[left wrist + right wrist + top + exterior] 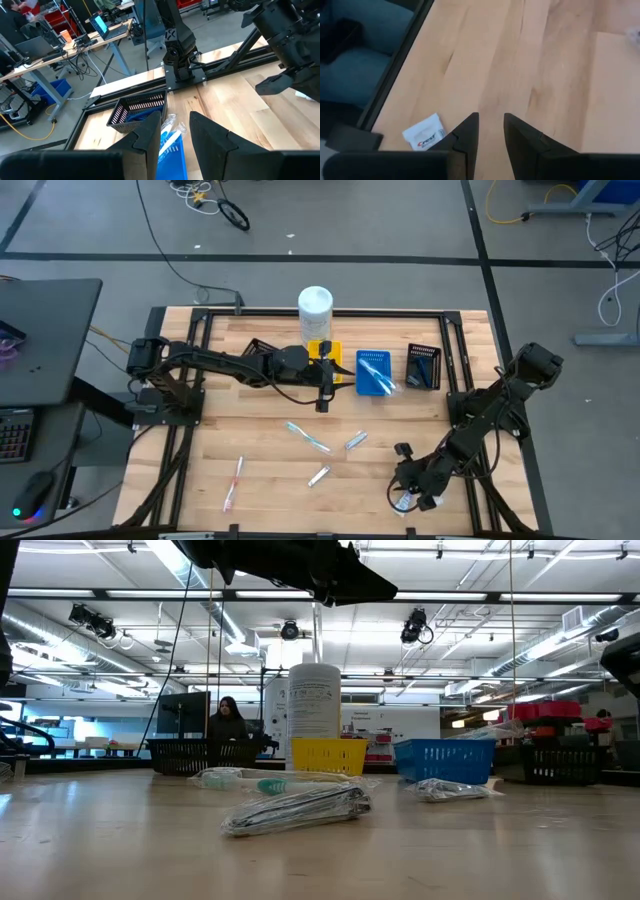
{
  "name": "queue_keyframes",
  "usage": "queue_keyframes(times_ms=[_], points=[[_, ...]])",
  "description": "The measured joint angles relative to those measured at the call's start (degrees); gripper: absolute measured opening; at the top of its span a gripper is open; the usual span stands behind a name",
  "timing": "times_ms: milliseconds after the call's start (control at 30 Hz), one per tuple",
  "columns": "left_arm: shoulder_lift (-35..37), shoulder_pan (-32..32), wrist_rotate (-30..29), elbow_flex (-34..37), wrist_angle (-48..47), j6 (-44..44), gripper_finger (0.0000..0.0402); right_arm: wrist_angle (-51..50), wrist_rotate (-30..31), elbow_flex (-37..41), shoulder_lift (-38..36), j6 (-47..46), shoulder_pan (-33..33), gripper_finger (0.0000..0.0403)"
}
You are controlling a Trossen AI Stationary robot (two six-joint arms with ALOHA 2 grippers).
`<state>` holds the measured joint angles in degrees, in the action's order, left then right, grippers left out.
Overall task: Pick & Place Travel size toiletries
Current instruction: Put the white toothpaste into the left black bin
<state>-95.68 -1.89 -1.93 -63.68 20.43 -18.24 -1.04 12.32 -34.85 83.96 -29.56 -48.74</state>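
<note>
Silvery sachet [297,810] crinkled, flat | white Crest tube [424,133] near right pincer [490,131]

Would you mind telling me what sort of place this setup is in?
Probably a robotics lab or workshop: a grey floor with trailing cables, other work desks with a laptop, and open ceiling lights.

It was a robotics lab. Desks with laptops [100,24], trailing floor cables [215,200] and ceiling-mounted cameras [415,625] surrounded the wooden counter [270,460].
</note>
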Motion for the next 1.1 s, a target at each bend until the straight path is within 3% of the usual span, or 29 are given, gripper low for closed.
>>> queue_keyframes(times_ms=[233,467,933,1100], points=[[0.0,0.0,0.0,0.0,0.0,0.0,0.0113,-0.1,0.2,0.0,0.0,-0.2,-1.7,0.0099],[0.0,0.0,0.0,0.0,0.0,0.0,0.0113,-0.7,7.1,0.0,0.0,-1.0,-3.1,0.0099],[0.0,0.0,0.0,0.0,0.0,0.0,0.0113,-2.8,5.5,0.0,0.0,-3.8,-4.0,0.0101],[0.0,0.0,0.0,0.0,0.0,0.0,0.0113,0.5,5.2,0.0,0.0,-4.9,-5.4,0.0138]])
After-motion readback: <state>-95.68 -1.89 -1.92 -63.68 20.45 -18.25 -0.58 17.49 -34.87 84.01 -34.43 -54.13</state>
